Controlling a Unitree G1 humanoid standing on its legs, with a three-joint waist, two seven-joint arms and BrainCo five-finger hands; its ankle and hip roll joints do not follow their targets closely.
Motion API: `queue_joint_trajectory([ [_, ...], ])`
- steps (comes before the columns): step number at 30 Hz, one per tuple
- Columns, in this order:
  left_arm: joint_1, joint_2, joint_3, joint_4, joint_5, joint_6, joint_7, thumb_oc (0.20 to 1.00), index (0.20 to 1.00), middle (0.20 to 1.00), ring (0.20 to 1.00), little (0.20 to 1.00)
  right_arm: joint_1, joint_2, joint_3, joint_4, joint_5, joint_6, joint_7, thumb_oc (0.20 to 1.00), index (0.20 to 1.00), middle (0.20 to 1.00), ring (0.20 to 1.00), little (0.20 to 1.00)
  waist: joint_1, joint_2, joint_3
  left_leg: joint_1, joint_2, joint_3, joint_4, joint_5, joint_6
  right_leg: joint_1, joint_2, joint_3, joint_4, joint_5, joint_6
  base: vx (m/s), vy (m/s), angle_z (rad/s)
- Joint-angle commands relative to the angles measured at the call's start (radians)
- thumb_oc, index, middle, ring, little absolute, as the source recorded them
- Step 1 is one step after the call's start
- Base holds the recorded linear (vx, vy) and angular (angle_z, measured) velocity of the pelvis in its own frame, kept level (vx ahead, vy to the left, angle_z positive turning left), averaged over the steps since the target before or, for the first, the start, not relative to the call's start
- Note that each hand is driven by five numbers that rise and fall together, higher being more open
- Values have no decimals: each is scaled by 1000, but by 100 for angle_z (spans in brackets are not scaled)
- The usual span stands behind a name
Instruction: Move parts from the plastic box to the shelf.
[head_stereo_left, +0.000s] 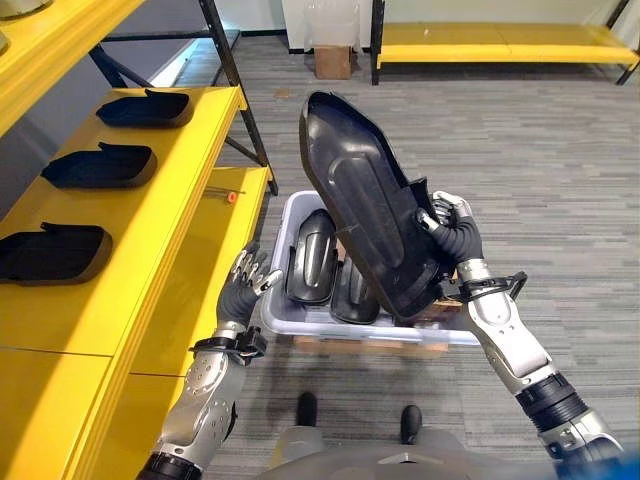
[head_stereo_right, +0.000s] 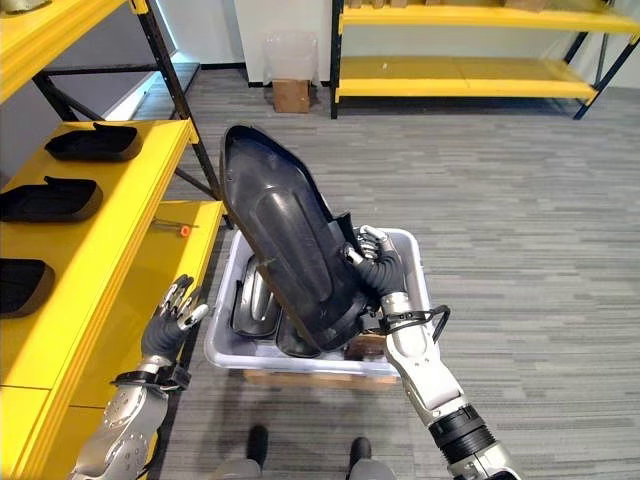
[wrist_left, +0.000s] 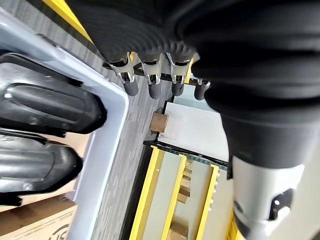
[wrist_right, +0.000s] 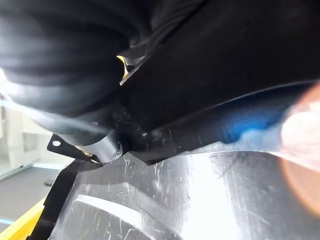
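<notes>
I'm looking down on grey striped carpet (head_stereo_left: 520, 160), with the yellow shelf (head_stereo_left: 190, 150) running along my left side and more yellow racking (head_stereo_left: 500, 42) against the far wall beside a small cardboard box (head_stereo_left: 332, 60). Three black parts (head_stereo_left: 100, 166) already lie in a row on the middle shelf level, and a small orange-tipped tool (head_stereo_left: 230, 196) rests on the lower level. My right hand (head_stereo_left: 452, 232) has its fingers curled round the edge of a large black part (head_stereo_left: 365, 205), holding it tilted up above the plastic box (head_stereo_left: 275, 300), narrow end pointing away from me. Under it, two more black parts (head_stereo_left: 312, 255) stand inside the box, just left of that hand. My left hand (head_stereo_left: 245, 285) hovers with relaxed, spread fingers between the shelf edge and the box's near-left corner, touching neither. The held part sits between my two hands.
</notes>
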Motion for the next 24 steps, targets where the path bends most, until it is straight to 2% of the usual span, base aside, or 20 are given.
queue_joint_trajectory([
  [1,-46,25,3,11,35,-23,-17,1000,1000,1000,1000,1000,-72,29,-24,-102,46,-80,15,200,200,200,200,200,31,0,-2,9,106,-78,11,86,-57,-45,-24,-46,100,-59,37,-196,-204,10],
  [2,-61,12,-26,35,39,-19,-17,1000,1000,1000,1000,1000,-78,12,-29,-112,39,-81,4,200,200,200,200,200,28,-1,8,-54,90,-88,5,140,-60,-32,-36,-111,82,-61,23,-197,-162,60],
  [3,-65,6,-30,39,39,-18,-17,1000,1000,1000,1000,1000,-75,7,-33,-114,37,-80,1,200,200,200,200,200,24,-6,13,-67,80,-63,10,135,-52,-22,-48,-128,75,-62,21,-177,-72,144],
  [4,-73,-2,-36,52,42,-15,-14,1000,1000,1000,1000,1000,-71,-4,-40,-119,29,-76,-3,200,200,200,200,200,15,-10,21,-86,73,4,20,140,-43,-11,-64,-161,68,-58,18,-87,10,163],
  [5,-75,-9,-40,54,40,-11,-18,1000,1000,1000,1000,1000,-66,-8,-43,-112,24,-72,-7,200,200,200,200,200,10,-14,23,-91,72,33,22,132,-35,-9,-73,-178,63,-50,18,-98,50,147],
  [6,-74,-14,-41,55,47,-7,-25,1000,1000,1000,1000,1000,-50,-11,-58,-114,11,-65,-12,200,200,200,200,200,4,-20,25,-81,93,119,17,126,-32,14,-90,-216,48,-39,25,-58,74,110],
  [7,-75,-16,-43,56,48,-4,-28,1000,1000,1000,1000,1000,-39,-11,-65,-113,13,-63,-14,200,200,200,200,200,-1,-21,23,-76,102,152,18,127,-30,25,-98,-232,44,-36,27,52,156,128],
  [8,-80,-18,-47,66,55,6,-32,1000,1000,1000,1000,1000,-11,-5,-77,-120,20,-59,-18,200,200,200,200,200,-11,-21,12,-55,111,204,14,96,-34,54,-120,-262,50,-49,41,82,126,157],
  [13,-83,-18,-41,69,70,11,-37,1000,1000,1000,1000,1000,32,7,-95,-125,40,-50,-2,200,200,200,200,200,-3,-20,-3,-50,77,188,27,62,-20,93,-168,-298,52,-34,60,92,200,61],
  [14,-84,-6,-32,62,77,15,-38,1000,1000,1000,1000,1000,45,15,-104,-125,52,-49,2,200,200,200,200,200,15,-34,-3,-65,49,183,82,25,-7,131,-214,-326,46,-13,76,115,267,25],
  [17,-71,11,-9,60,97,13,-48,1000,1000,1000,1000,1000,62,28,-117,-136,36,-39,14,200,200,200,200,200,40,-59,-6,-76,-7,180,119,-28,14,171,-277,-357,34,35,109,99,295,39],
  [20,-58,25,22,50,106,6,-40,1000,1000,1000,1000,1000,41,50,-106,-126,18,-35,14,200,200,200,200,200,79,-81,-4,-110,-68,164,162,-73,40,180,-319,-362,2,114,139,43,245,29],
  [22,-57,26,23,49,106,7,-40,1000,1000,1000,1000,1000,41,51,-105,-126,18,-35,14,200,200,200,200,200,78,-82,-5,-111,-69,164,163,-74,41,181,-320,-362,1,115,140,34,175,24],
  [23,-53,28,35,46,112,2,-37,1000,1000,1000,1000,1000,29,55,-100,-128,2,-28,22,200,200,200,200,200,101,-102,-4,-132,-113,146,189,-107,64,185,-349,-371,-11,172,159,50,215,30],
  [24,-53,28,36,45,112,2,-37,1000,1000,1000,1000,1000,28,56,-100,-127,2,-29,22,200,200,200,200,200,101,-103,-4,-134,-114,145,191,-109,65,185,-351,-371,-11,173,161,107,467,52],
])
